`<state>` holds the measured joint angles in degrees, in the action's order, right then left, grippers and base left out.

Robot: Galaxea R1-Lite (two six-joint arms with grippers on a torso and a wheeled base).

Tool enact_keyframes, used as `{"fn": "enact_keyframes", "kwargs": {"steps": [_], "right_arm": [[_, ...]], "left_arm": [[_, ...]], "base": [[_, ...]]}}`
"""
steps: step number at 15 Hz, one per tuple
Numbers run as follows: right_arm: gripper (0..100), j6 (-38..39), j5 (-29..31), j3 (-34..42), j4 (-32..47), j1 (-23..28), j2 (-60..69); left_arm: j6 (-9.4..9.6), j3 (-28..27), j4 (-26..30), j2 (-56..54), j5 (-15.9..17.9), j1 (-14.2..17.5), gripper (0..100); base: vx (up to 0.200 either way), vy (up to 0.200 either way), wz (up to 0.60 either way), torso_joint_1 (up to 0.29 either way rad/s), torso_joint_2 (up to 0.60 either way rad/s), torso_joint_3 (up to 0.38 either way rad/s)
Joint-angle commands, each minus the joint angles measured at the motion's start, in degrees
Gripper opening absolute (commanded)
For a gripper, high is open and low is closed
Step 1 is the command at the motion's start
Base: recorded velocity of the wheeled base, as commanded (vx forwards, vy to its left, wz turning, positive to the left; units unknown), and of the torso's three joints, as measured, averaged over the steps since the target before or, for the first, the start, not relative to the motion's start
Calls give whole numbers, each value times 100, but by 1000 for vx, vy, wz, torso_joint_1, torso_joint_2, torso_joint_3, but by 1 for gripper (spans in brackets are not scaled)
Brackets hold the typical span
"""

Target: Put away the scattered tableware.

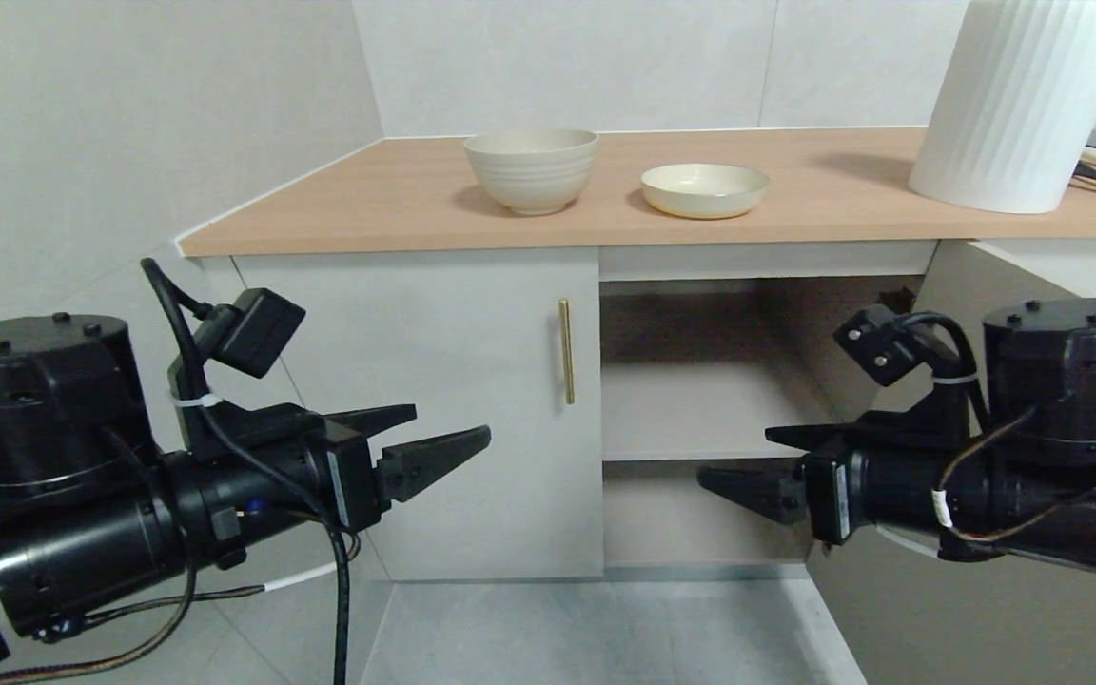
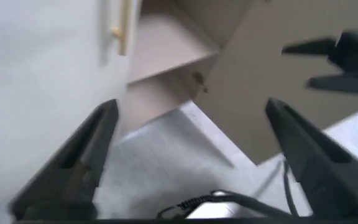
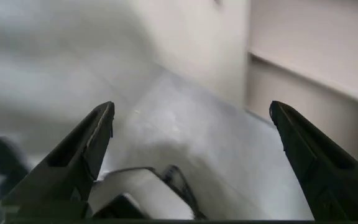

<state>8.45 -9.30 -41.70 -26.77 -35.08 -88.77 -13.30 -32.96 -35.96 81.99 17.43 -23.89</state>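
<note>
The bowl and the shallow dish are sitting side by side on the table, near each other but not touching. Both are resting upright with their openings facing up. Being round, neither is offering a long axis, so any approach angle around the rim is looking equally workable.

The left end effector and the right end effector are hanging well below the table's edge, in front of the cabinet. Each is pointing inward toward the other with fingers spread and nothing between them.

The tableware is lying above and ahead of both. The bowl is standing over the closed left door and is nearer the left end effector. The dish is sitting above the open compartment and is nearer the right one. Either arm is probably needing to rise above the table before coming down on a rim.

The shelf inside the open compartment is lying straight ahead of the right end effector, which is looking like the likely place for storage. A ribbed white container is standing on the table well to the right of the dish.
</note>
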Motion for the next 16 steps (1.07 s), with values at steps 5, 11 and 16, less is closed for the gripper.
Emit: {"fn": "enact_keyframes", "kwargs": {"steps": [5,11,16], "right_arm": [[100,52,341,-250,40,344,-553],[100,25,350,-224,32,371,-562],[100,-1,350,-198,32,371,-615]], "left_arm": [[-15,-26,-60,-122,-21,306,100],[-6,-167,-34,-96,-12,342,100],[-6,-211,-25,-70,-12,359,100]], "base": [[0,0,0,0,0,0],[33,0,0,1,0,0],[200,0,0,6,0,1]]}}
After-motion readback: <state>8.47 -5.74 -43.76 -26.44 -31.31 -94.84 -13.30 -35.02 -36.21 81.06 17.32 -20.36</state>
